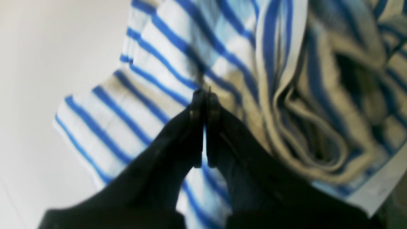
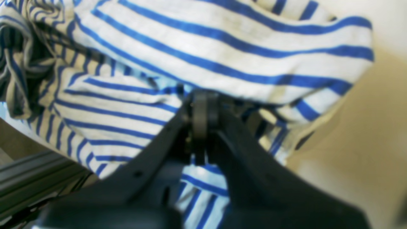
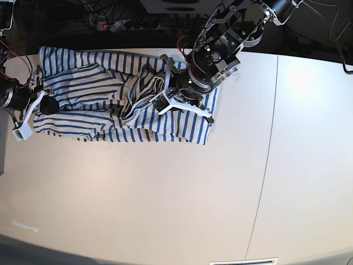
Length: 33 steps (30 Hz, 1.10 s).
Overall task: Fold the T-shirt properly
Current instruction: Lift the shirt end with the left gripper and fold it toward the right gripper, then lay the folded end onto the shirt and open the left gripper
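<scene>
The T-shirt [image 3: 110, 105], white with thin blue stripes, lies crumpled and bunched at the table's far left. My left gripper [image 1: 203, 95] is shut, its black fingertips pressed together on a striped fold of the T-shirt [image 1: 152, 73], with a heap of folds to their right. In the base view the left gripper [image 3: 179, 94] sits over the shirt's right part, its tips mostly hidden by the arm. At the shirt's left edge my right gripper [image 2: 203, 105] is shut, and a layer of the T-shirt [image 2: 222, 54] drapes over its tips. From the base camera the right gripper [image 3: 49, 105] shows there too.
The white table [image 3: 165, 193] has a seam [image 3: 269, 160] running front to back. A power strip and cables [image 3: 127, 25] lie along the back edge. A black rail [image 2: 31, 178] shows below the shirt in the right wrist view.
</scene>
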{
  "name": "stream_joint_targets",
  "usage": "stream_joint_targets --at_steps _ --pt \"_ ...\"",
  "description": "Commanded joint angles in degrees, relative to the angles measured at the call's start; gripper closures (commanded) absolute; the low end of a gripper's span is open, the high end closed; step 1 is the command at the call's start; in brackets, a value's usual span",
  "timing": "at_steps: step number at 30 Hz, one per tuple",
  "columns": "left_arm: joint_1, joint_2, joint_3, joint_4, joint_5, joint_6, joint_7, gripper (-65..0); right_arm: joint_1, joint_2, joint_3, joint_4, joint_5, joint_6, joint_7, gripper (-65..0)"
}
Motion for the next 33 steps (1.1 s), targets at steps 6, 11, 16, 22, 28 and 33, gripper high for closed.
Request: stream_joint_targets --at_steps 6,11,16,22,28,33 --pt "-0.4 2.1 0.1 1.0 -1.5 0.8 2.5 -1.5 0.6 1.4 0.6 0.9 0.8 4.2 0.9 0.0" --pt "0.2 2.1 0.1 1.0 -6.8 0.8 5.3 -1.5 0.6 1.4 0.6 0.9 0.8 4.2 1.6 0.0" --pt "4.9 4.3 0.9 1.3 -8.0 0.2 4.9 -1.5 0.6 1.4 0.6 0.9 0.8 4.2 1.8 0.0" --pt "4.6 7.0 1.4 4.2 -4.1 -0.7 4.2 -1.5 0.6 1.4 0.6 0.9 -0.1 4.2 2.2 0.0" --pt "3.2 7.0 0.7 7.8 -1.0 -0.7 5.1 -1.5 0.8 1.4 0.7 0.9 -3.0 3.9 2.8 0.0" --pt "3.4 2.5 -2.7 8.1 -1.0 -0.7 6.7 -1.5 0.8 1.7 5.1 0.5 -9.5 3.2 2.9 0.0"
